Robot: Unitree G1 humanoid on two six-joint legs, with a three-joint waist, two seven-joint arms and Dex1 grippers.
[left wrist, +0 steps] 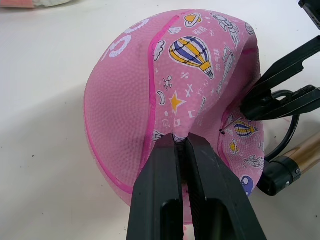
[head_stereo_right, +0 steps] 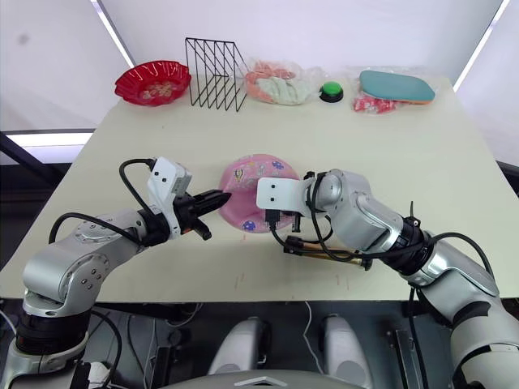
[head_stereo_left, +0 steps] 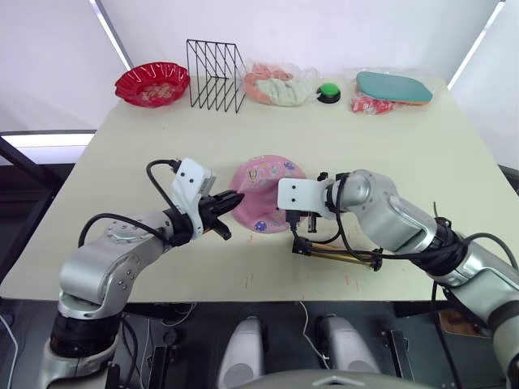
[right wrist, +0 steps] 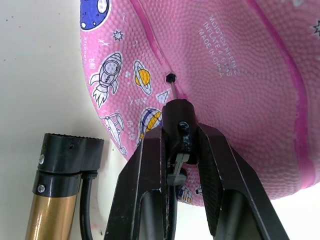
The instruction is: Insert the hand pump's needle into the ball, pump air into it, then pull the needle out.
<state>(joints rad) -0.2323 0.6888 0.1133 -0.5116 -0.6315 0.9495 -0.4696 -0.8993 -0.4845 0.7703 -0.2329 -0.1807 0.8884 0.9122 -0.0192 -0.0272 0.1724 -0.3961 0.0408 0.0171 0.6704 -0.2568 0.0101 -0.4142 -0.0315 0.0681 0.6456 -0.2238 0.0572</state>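
A pale cream table (head_stereo_left: 454,170) against a white backdrop is carrying the scene, with the pink ball (head_stereo_left: 261,194) lying flattened and dented near the table's middle. Along the far edge beyond the ball, from left to right, are sitting a red scalloped bowl (head_stereo_left: 152,83), a black wire rack (head_stereo_left: 215,75), a bag of pink and pale items (head_stereo_left: 277,86), a green push button (head_stereo_left: 328,91) and a teal tray (head_stereo_left: 394,87) on a red-printed packet.

To the ball's left, the left gripper (head_stereo_left: 231,197) is pinching the ball's folded rim, its two black fingers (left wrist: 167,185) drawn together on the rubber. At the ball's right side, the right gripper (right wrist: 175,112) is clamping the black hose end that carries the needle (right wrist: 173,89), its silver tip reaching just to the dark valve hole (right wrist: 170,77) beside the printed inflation lettering. The gold hand pump (head_stereo_left: 345,258) is lying on the table just to the right of the ball and nearer the front edge, its black hose (head_stereo_left: 320,241) looping back up to the gripper.

The insertion appears barely begun. Doing it well likely means keeping the needle in line with the hole, pushing straight and slowly, while the left gripper is bracing the limp ball so the skin does not buckle away.
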